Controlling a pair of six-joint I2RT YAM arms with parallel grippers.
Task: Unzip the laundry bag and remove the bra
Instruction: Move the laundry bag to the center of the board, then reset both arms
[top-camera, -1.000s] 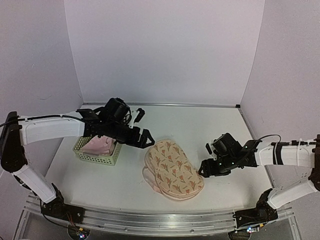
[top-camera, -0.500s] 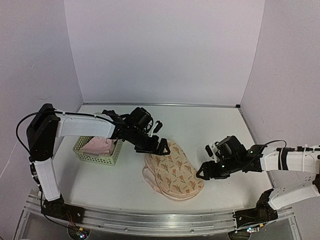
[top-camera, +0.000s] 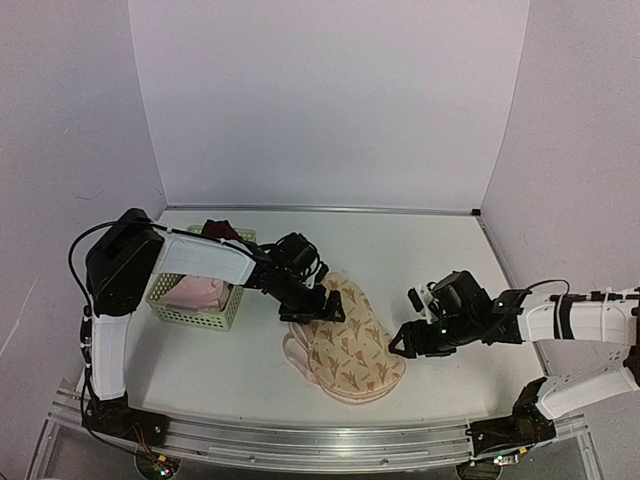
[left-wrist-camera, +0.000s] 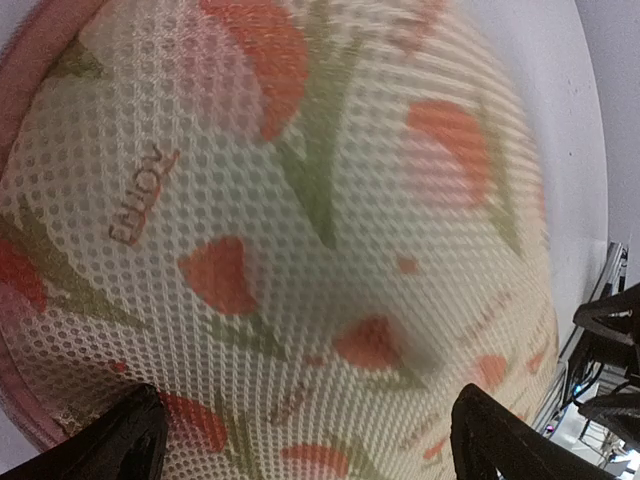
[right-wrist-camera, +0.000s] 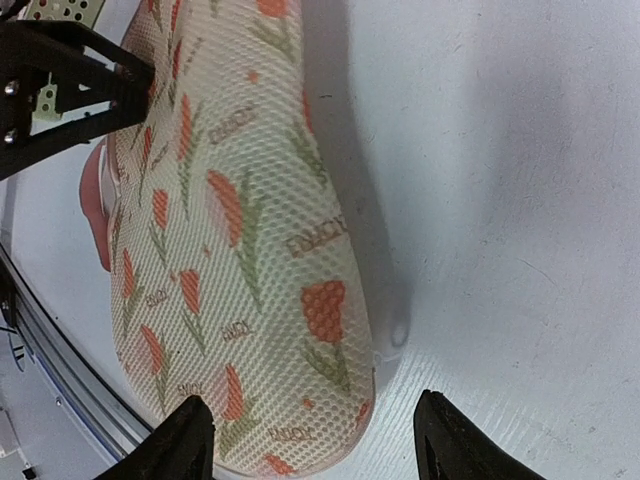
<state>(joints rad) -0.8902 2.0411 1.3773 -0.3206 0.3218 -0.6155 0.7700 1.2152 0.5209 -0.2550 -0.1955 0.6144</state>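
White table, pale walls. Laundry bag flat at centre. Left claw spread wide, low over bag's far-left edge, empty. Right claw partly spread, just beside bag's right edge, empty. Green basket at left, pink cloth inside.

Laundry bag: a clamshell pouch of cream mesh, printed with orange-red flowers on green stems and small lettering, edged in pale pink. It lies flat on the white table, slightly nearer the front edge than the back, its long axis running from far left to near right. The domed upper shell overlaps a second rounded lobe, which shows along the left side (whether the zip is open cannot be told).
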